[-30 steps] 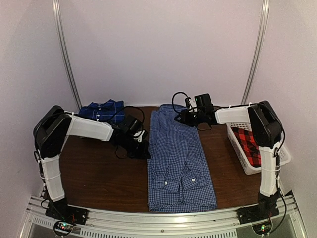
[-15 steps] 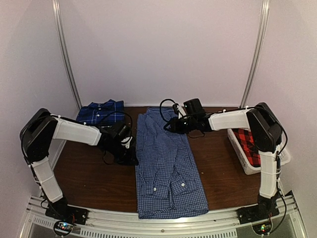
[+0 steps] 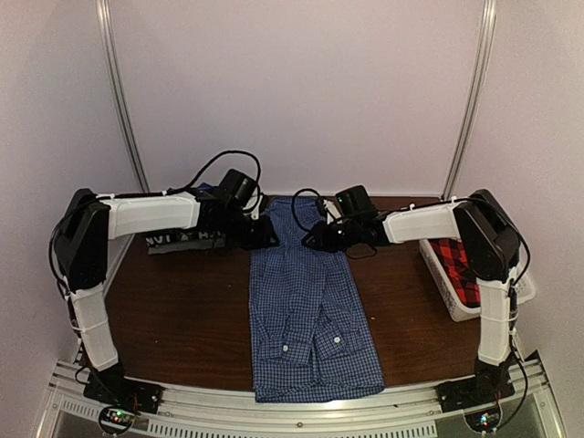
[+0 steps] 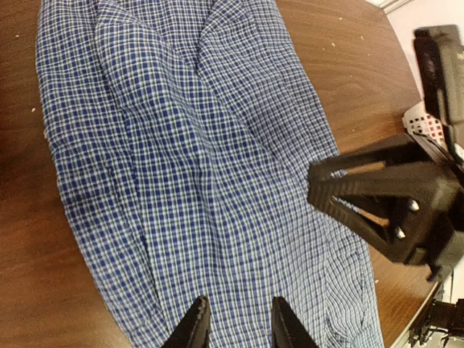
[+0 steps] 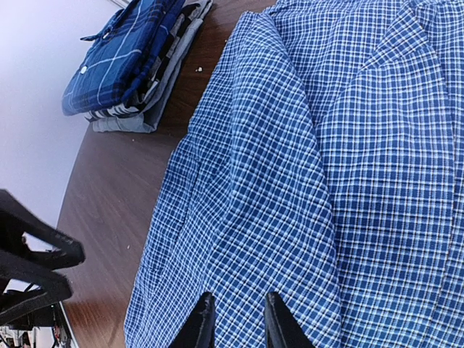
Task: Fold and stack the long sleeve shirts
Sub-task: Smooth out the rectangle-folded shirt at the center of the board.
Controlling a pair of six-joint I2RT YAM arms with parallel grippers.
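White slatted basket (image 3: 456, 301) holding red-and-black plaid shirt (image 3: 452, 255), left hand (image 4: 235, 330) and right hand (image 5: 235, 322) parted over blue-and-white checked shirt (image 3: 306, 301)

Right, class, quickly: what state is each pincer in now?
Left pincer: open a little over the blue-and-white shirt, holding nothing.
Right pincer: open a little over that shirt, holding nothing.

the blue-and-white shirt (image 3: 306, 310) slid left, and the left gripper (image 3: 262, 237) swung from its side edge to its far end, jaws parting.
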